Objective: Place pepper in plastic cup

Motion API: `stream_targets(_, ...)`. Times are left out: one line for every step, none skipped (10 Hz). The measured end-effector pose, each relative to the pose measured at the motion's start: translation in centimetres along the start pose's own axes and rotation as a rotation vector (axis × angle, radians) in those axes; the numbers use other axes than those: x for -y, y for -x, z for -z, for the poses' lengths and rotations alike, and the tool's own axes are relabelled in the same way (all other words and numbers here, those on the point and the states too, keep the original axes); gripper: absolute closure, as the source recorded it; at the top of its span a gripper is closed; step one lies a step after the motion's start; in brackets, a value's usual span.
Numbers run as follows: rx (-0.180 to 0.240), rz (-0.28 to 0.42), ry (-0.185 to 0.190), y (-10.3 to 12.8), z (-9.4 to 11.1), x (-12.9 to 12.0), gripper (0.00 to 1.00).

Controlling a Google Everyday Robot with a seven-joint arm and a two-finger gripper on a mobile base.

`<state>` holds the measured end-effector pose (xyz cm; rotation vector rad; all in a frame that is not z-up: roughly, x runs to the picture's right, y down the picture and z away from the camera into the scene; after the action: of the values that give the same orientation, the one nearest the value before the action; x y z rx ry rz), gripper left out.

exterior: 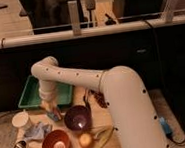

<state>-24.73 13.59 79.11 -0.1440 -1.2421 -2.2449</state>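
Observation:
My gripper (50, 107) hangs from the white arm at the left of the table, just in front of the green tray. It is right above the small light-blue plastic cup (55, 115), which stands left of the purple bowl (77, 118). The gripper's tip covers part of the cup's top. The small red-orange pepper does not show; it may be hidden by the gripper.
A green tray (33, 98) lies at the back left. A white cup (22, 120), a crumpled cloth (39, 130), a metal cup (20, 147), an orange bowl (56, 144), a round yellow-orange fruit (85, 140) and yellow-green pods (104, 134) stand around. Dark red bits (95, 99) lie by the arm.

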Motion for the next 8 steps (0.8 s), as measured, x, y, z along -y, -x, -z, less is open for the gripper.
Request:
stream_targets(0.008,-0.003,0.001,0.0,-0.4,-0.2,0.61)
stream_targets(0.016,-0.004,0.002,0.1,-1.0,-0.3,0.51)
stream_targets(0.022,-0.003,0.002,0.0,-1.3,-0.3,0.39)
stream_targets(0.025,-0.003,0.003,0.0,-1.4,-0.3,0.3)
stream_targets(0.026,-0.005,0.002,0.1,-1.4,-0.4,0.23)
stream_targets(0.027,-0.006,0.003,0.1,-1.4,-0.5,0.2)
stream_targets(0.027,-0.005,0.004,0.1,-1.4,-0.4,0.2)
stream_targets(0.026,-0.006,0.005,0.1,-1.3,-0.5,0.2)
